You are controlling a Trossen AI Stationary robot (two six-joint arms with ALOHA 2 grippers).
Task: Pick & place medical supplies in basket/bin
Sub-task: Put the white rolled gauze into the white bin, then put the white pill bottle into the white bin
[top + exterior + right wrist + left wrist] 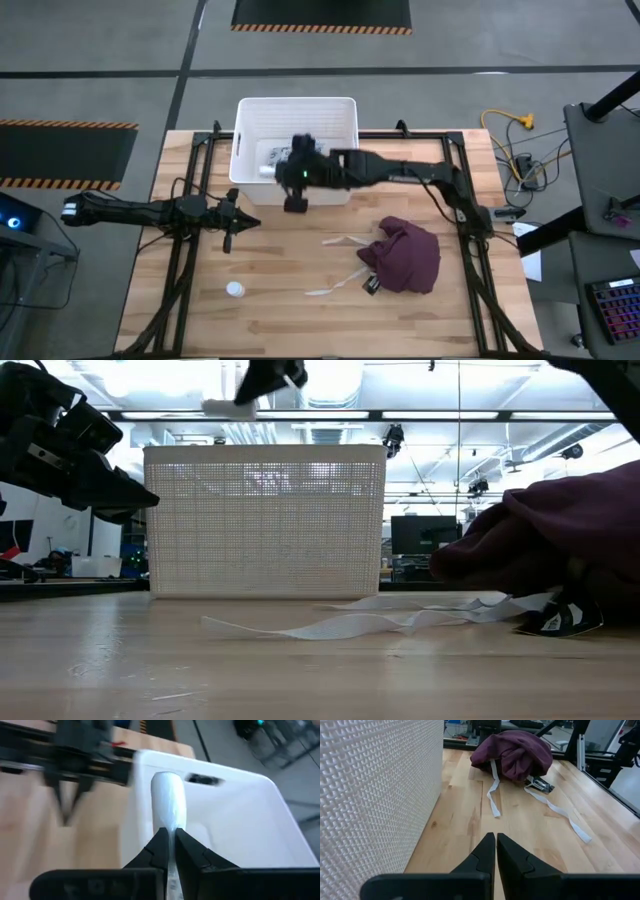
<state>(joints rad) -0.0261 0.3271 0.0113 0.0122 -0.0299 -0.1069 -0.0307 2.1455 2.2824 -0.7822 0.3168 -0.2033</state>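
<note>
The white ribbed bin (295, 120) stands at the table's far middle and also shows in the low view (265, 520). My right gripper (170, 837) is over the bin's left part, shut on a short white cylinder (169, 795), which the low view shows above the rim (228, 406). My left gripper (496, 845) is shut and empty, just in front of the bin's near left corner (240, 222). A small white round piece (234, 290) lies flat on the table near the front left. The red roll does not show, but the dotted packet does, inside the bin. My right gripper pinches the white cylinder's near end (171, 827) between its two fingers. The cylinder sticks out past the fingertips, along the line of the fingers. It is lifted clear, roughly level, above the bin's open top (228, 406).
A maroon cloth bag (405, 255) with loose white straps (340, 285) lies on the table's right half. The straps also trail across the low view (350, 622). The bin's wall (375, 795) is close beside my left gripper. Bare wood lies at the front left.
</note>
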